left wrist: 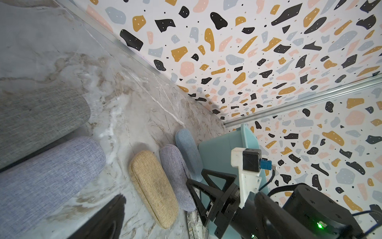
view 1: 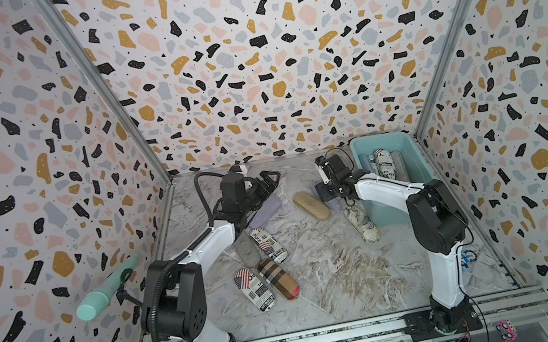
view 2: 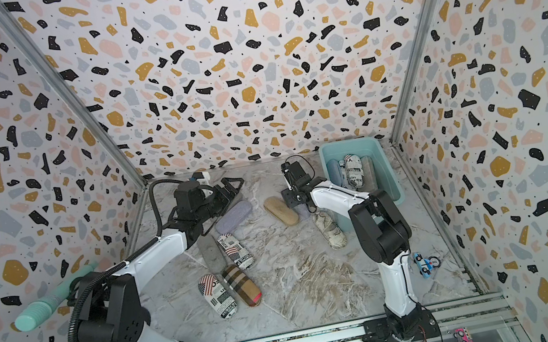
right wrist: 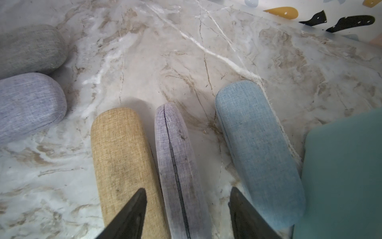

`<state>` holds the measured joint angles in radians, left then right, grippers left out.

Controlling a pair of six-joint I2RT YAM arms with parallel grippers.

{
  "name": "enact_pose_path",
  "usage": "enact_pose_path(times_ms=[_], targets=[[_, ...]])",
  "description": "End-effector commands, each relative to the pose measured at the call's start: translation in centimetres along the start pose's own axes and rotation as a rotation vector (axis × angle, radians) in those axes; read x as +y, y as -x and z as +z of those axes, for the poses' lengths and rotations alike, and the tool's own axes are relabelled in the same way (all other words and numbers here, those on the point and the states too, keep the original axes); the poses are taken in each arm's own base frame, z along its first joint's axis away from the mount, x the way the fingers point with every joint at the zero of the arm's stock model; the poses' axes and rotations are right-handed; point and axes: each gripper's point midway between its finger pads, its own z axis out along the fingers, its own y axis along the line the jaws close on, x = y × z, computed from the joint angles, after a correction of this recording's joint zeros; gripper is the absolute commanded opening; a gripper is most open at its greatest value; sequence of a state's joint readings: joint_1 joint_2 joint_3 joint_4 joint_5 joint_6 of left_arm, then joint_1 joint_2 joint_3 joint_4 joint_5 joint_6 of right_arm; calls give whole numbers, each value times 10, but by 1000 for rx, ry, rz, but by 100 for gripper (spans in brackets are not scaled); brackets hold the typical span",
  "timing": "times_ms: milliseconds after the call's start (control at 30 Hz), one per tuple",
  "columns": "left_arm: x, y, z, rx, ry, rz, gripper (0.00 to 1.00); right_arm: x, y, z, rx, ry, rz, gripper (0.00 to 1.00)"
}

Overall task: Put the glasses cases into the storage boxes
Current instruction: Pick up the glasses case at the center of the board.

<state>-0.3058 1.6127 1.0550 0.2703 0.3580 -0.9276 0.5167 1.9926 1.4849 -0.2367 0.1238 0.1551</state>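
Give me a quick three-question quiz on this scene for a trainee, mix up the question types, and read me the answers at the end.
1. In the right wrist view, which colour of case lies between the open fingers of the right gripper? A tan, B lilac, C blue.
2. True or false: the teal tub holds no cases.
3. Fill in: the plaid case has a ___ end.
Key: 1 B, the lilac case. 2 False: a newspaper-print case lies inside. 3 Red.
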Motion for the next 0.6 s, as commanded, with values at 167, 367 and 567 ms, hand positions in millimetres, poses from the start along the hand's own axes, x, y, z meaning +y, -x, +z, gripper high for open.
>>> enact_pose_path(times_ms=[167,367,567], targets=[[-13,-5,6,16,-37,44,98,-6,3,11,26,4,1,65],[-14,-10,7,27,-37,51,98,-2,-1,23,51,38,6,59],[-16,-8,6,23,-37,55,98,-1,-11,30,79,42,2,52]])
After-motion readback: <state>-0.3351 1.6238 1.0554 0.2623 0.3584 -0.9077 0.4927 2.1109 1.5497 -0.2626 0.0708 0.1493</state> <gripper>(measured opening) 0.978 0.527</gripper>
